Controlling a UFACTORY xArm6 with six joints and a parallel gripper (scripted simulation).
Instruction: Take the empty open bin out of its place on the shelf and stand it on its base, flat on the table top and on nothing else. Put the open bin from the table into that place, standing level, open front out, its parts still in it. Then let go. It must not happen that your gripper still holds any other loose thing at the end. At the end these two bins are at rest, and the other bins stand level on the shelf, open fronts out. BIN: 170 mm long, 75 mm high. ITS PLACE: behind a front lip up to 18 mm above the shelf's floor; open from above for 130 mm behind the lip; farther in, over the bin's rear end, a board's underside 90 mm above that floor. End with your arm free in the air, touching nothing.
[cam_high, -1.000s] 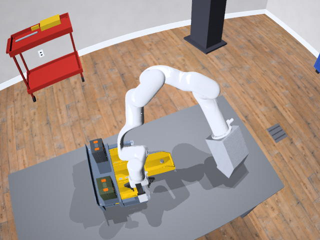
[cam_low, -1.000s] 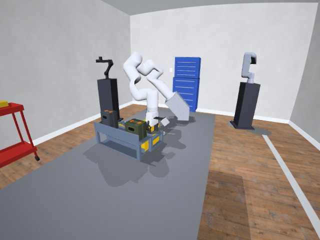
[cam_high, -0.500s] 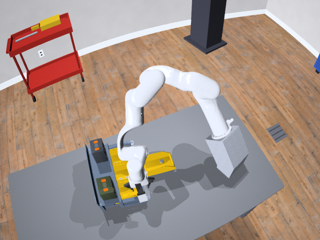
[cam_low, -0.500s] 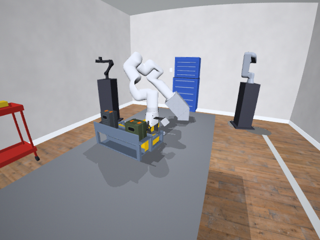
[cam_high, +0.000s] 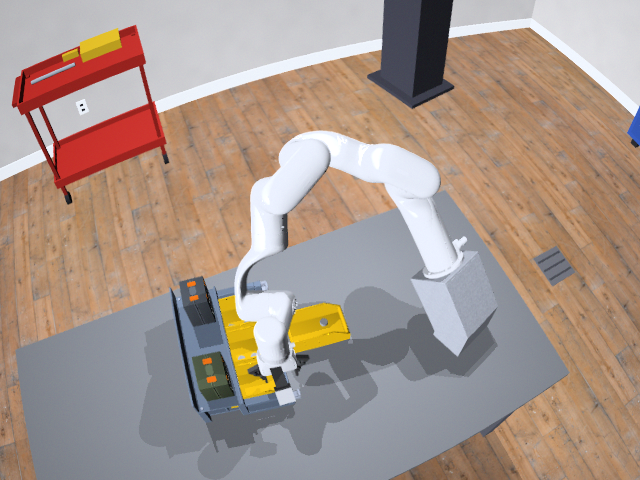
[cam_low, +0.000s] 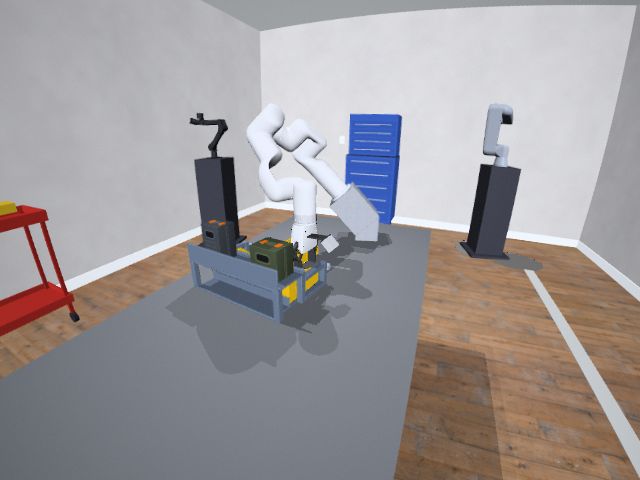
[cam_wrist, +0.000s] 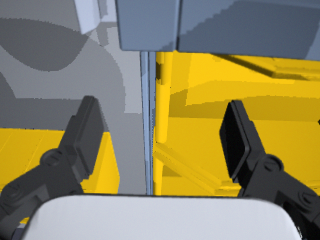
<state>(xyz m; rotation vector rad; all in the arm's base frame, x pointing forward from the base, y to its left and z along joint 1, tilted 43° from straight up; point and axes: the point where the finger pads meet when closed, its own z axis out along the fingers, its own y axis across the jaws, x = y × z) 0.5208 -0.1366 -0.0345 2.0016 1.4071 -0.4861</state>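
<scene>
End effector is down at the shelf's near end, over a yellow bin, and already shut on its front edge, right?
Not shut: in the wrist view the end effector is open, its fingers straddling the yellow bin's front edge, holding nothing. The rest stands.
</scene>
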